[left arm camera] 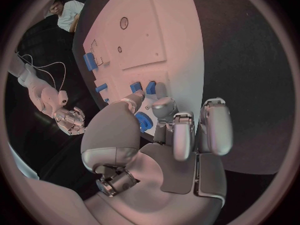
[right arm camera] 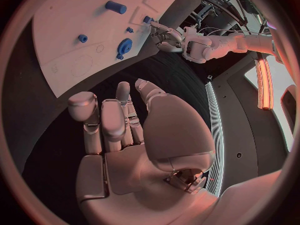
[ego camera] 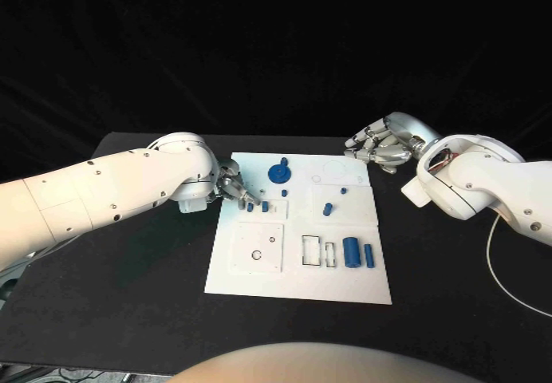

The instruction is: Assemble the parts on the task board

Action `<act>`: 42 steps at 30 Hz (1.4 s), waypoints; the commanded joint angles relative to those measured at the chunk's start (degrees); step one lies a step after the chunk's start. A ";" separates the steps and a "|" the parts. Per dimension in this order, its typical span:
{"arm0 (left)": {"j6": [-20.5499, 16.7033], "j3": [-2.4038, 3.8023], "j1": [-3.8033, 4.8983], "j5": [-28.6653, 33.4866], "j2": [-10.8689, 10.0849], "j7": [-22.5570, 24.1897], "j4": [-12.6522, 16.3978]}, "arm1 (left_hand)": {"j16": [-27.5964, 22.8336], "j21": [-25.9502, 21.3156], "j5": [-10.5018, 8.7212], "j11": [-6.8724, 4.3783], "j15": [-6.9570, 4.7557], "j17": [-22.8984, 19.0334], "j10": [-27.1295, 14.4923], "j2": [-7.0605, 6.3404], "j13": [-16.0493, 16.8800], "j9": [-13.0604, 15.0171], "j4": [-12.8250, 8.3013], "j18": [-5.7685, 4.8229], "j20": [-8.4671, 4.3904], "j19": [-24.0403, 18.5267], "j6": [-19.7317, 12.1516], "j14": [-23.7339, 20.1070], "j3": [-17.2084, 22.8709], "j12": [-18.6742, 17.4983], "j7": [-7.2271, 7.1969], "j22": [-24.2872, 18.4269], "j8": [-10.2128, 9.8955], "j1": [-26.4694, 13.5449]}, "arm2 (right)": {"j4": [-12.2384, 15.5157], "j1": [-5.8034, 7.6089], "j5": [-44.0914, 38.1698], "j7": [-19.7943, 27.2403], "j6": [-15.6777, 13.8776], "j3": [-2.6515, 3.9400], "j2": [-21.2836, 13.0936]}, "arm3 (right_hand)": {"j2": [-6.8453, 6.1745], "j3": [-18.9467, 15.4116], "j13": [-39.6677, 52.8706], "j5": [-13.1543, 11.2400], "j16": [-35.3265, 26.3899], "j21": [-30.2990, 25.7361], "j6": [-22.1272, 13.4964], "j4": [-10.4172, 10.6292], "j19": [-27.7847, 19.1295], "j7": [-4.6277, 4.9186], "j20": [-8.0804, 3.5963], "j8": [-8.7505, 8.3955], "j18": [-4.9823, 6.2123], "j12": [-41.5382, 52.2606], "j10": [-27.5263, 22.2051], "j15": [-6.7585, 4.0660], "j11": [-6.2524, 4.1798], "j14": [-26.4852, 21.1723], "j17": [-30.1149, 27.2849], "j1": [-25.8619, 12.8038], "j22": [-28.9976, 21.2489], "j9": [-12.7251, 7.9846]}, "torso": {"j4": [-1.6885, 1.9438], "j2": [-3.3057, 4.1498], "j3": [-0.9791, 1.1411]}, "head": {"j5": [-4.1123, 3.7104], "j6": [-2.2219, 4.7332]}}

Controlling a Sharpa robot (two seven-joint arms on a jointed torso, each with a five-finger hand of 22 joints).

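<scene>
I see my left hand (ego camera: 230, 190) at the task board's (ego camera: 265, 275) left edge, grip unclear beside small blue parts (ego camera: 258, 207); right hand (ego camera: 383, 145) empty, fingers loosely curled.

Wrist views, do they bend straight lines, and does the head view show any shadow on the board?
Left wrist view: the task board has edges that bow with the fisheye, inside a dark ring. Right wrist view: the same bending, under a pinkish cast. Head view: edges stay straight, and the left hand casts no clear shadow on the board's near-left edge.
</scene>
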 commanded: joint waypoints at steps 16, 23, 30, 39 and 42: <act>-18.90 0.45 0.14 15.97 -2.00 13.46 0.50 | -11.26 -35.04 0.00 4.52 2.95 1.98 -15.85 4.02 -17.65 -1.21 2.50 4.89 2.49 -10.28 -10.45 0.42 -9.83 -16.03 4.93 -8.91 -4.04 9.18 | 0.04 -0.03 -0.03 0.43 0.56 0.01 -0.16 | 0.31 0.02 -0.11 0.28 -0.33 -0.48 -0.24 0.43 -0.55 0.27 0.05 -0.12 0.36 0.23 -0.44 0.07 0.02 0.58 -0.21 0.41 -0.27 0.07 | -0.03 -0.03 0.03 | -0.22 0.23; -23.24 0.11 0.01 10.68 -1.24 27.40 0.89 | -37.03 -52.37 0.05 7.52 5.79 -23.37 -26.05 3.04 -23.22 -4.31 -3.56 6.33 4.91 -19.32 -15.52 -17.04 -5.76 -23.00 7.94 -18.76 -6.24 24.29 | -0.04 -0.04 -0.01 0.55 0.48 0.01 -0.13 | 0.31 0.02 -0.11 0.28 -0.33 -0.48 -0.24 0.43 -0.55 0.27 0.05 -0.12 0.36 0.23 -0.44 0.07 0.02 0.58 -0.21 0.41 -0.27 0.07 | -0.04 0.02 -0.01 | -0.17 0.24; -26.89 -0.26 -0.92 2.92 -0.12 37.39 0.59 | -45.61 -56.50 -0.02 8.77 6.58 -32.63 -24.86 0.60 -36.04 -14.53 -8.44 6.70 6.03 -22.44 -10.81 -21.78 0.41 -34.46 8.68 -21.22 -15.71 32.17 | -0.21 -0.05 0.19 0.86 0.32 0.01 -0.06 | 0.30 0.09 -0.14 0.39 -0.45 -0.53 -0.28 0.42 -0.57 0.26 0.06 -0.13 0.36 0.25 -0.49 0.07 0.01 0.53 -0.30 0.53 -0.31 0.06 | -0.02 0.00 0.02 | -0.27 0.43; -27.43 -0.39 -1.59 -5.68 1.64 36.25 -0.82 | -43.85 -55.45 -0.04 8.56 6.46 -34.64 -21.95 0.27 -41.92 -19.07 -8.72 6.95 5.74 -19.37 -6.97 -17.56 0.03 -38.49 8.43 -20.80 -20.29 30.05 | -0.21 -0.08 0.21 0.93 0.29 0.01 0.01 | 0.30 0.09 -0.14 0.39 -0.45 -0.53 -0.28 0.42 -0.57 0.26 0.06 -0.13 0.36 0.25 -0.49 0.07 0.01 0.53 -0.30 0.53 -0.31 0.06 | -0.03 -0.02 0.02 | -0.26 0.58; -26.38 -0.40 -1.88 -8.84 2.46 33.92 -1.61 | -35.54 -54.15 -0.02 8.55 6.35 -28.56 -21.69 -0.76 -44.13 -20.32 -8.31 6.97 5.69 -15.47 -5.71 -11.54 -1.10 -40.48 8.25 -20.60 -21.60 28.88 | -0.24 -0.09 0.19 0.98 0.26 0.01 0.04 | 0.32 0.15 -0.16 0.46 -0.40 -0.52 -0.29 0.41 -0.54 0.26 0.06 -0.13 0.35 0.26 -0.52 0.07 0.01 0.53 -0.22 0.61 -0.26 0.06 | -0.03 0.02 0.01 | -0.23 0.53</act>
